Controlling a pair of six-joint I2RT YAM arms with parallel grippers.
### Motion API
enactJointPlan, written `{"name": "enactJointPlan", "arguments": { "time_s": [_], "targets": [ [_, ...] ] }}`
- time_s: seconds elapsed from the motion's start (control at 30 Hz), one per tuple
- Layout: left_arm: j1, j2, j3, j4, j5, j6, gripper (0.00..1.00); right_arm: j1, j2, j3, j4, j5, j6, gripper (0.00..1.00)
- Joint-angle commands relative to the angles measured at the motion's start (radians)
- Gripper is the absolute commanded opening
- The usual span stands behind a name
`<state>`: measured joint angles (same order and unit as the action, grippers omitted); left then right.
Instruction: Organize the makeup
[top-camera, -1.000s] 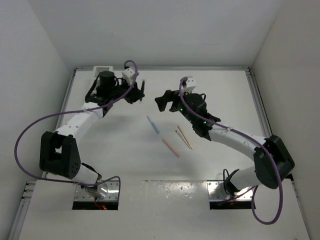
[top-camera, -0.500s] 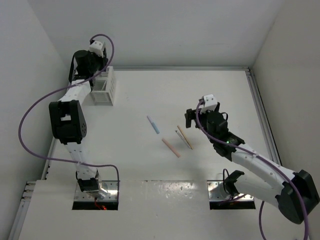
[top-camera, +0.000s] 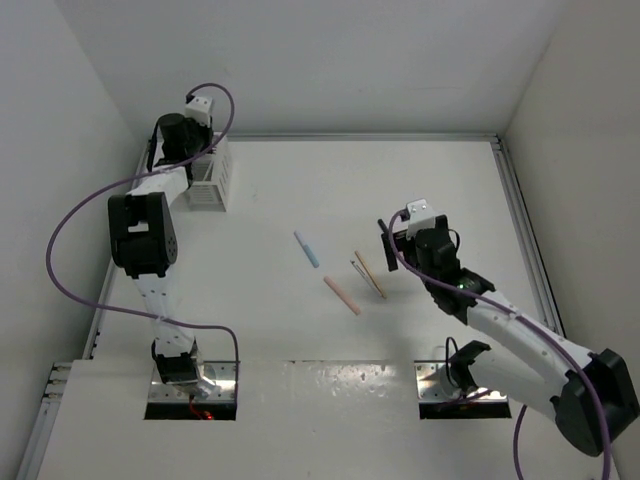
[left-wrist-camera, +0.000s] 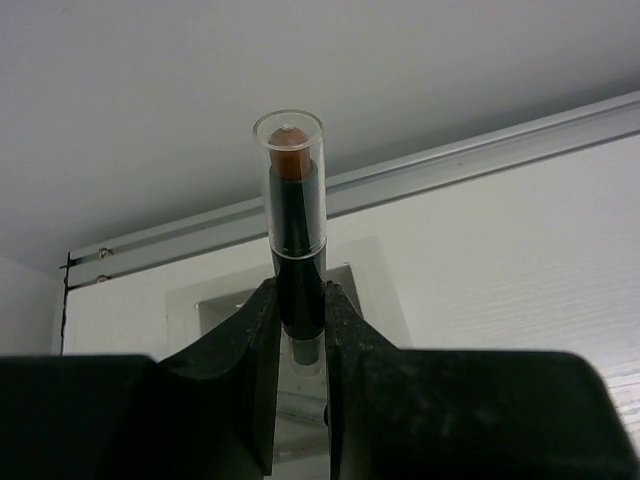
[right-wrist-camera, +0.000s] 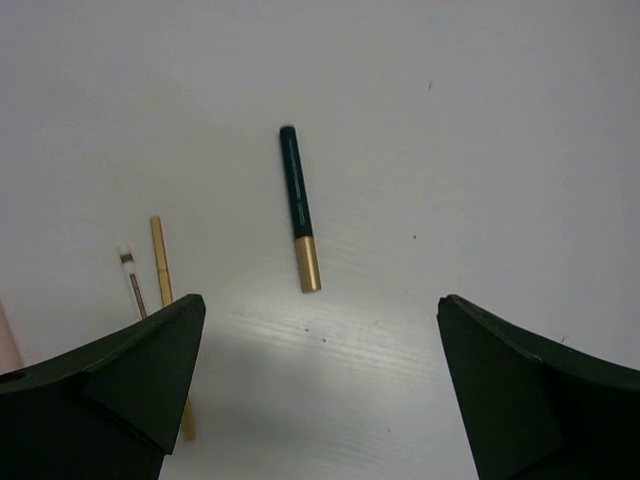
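Left wrist, hand (left-wrist-camera: 298, 302) pinching black stick (left-wrist-camera: 295, 205)

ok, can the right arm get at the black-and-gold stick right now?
Probably yes: the right pincer is open right above the black-and-gold stick, which lies flat on the table, nothing between them.

Dark stick's (left-wrist-camera: 296, 230) lower end unclear between fingers (left-wrist-camera: 240, 380); pink stick (right-wrist-camera: 5, 338) cut by edge.

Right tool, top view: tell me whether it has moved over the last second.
Yes. The right tool has swung right and lower in the view: from beyond the light blue stick to just right of the tan stick.
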<state>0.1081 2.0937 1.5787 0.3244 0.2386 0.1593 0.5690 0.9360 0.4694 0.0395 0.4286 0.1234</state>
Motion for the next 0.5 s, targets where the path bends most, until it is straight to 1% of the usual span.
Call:
{"name": "enactJointPlan", "arguments": {
  "time_s": [0.0,0.03,0.07,0.1,0.13,0.17,0.2,0.23,0.27,0.3,0.33,0.37,0.4,0.47],
  "targets": [
    [0.022,-0.004,-0.023,0.067,-0.009,0.011,0.20,-0.088,0.075,0.131,-0.159,-0.100,-0.011,1.00],
    [0.031,-0.004,-0.023,0.067,-0.009,-0.001,0.29,-0.104,0.116,0.149,-0.252,-0.153,-0.008,1.00],
    [0.042,-0.015,-0.032,0.067,0.001,-0.001,0.34,-0.156,0.163,0.188,-0.263,-0.180,-0.007,1.00],
    [0.042,-0.015,-0.032,0.067,0.001,-0.013,0.39,-0.175,0.185,0.218,-0.276,-0.224,-0.008,0.92],
    [0.051,-0.015,-0.032,0.067,0.016,-0.014,0.48,-0.193,0.251,0.244,-0.289,-0.267,-0.011,0.83],
    [0.051,-0.026,-0.045,0.058,0.025,-0.023,0.52,-0.239,0.301,0.256,-0.291,-0.299,-0.018,0.73],
    [0.060,-0.037,-0.045,0.058,0.034,-0.023,0.54,-0.253,0.354,0.267,-0.291,-0.312,-0.019,0.63],
    [0.061,-0.037,-0.055,0.048,0.034,-0.036,0.56,-0.276,0.383,0.306,-0.308,-0.326,-0.039,0.62],
    [0.070,-0.049,-0.055,0.036,0.045,-0.047,0.56,-0.274,0.408,0.327,-0.322,-0.349,-0.054,0.62],
    [0.070,-0.064,-0.055,0.027,0.063,-0.047,0.56,-0.294,0.494,0.348,-0.340,-0.355,-0.080,0.62],
    [0.070,-0.073,-0.055,0.016,0.077,-0.058,0.58,-0.296,0.524,0.424,-0.381,-0.361,-0.085,0.62],
    [0.070,-0.073,-0.040,-0.016,0.091,-0.058,0.58,-0.300,0.552,0.448,-0.412,-0.388,-0.103,0.62],
    [0.070,-0.090,-0.031,-0.034,0.100,-0.067,0.59,-0.301,0.617,0.483,-0.414,-0.402,-0.103,0.62],
    [0.070,-0.121,-0.008,-0.088,0.111,-0.081,0.59,-0.308,0.655,0.509,-0.411,-0.445,-0.100,0.61]
  ]
}}
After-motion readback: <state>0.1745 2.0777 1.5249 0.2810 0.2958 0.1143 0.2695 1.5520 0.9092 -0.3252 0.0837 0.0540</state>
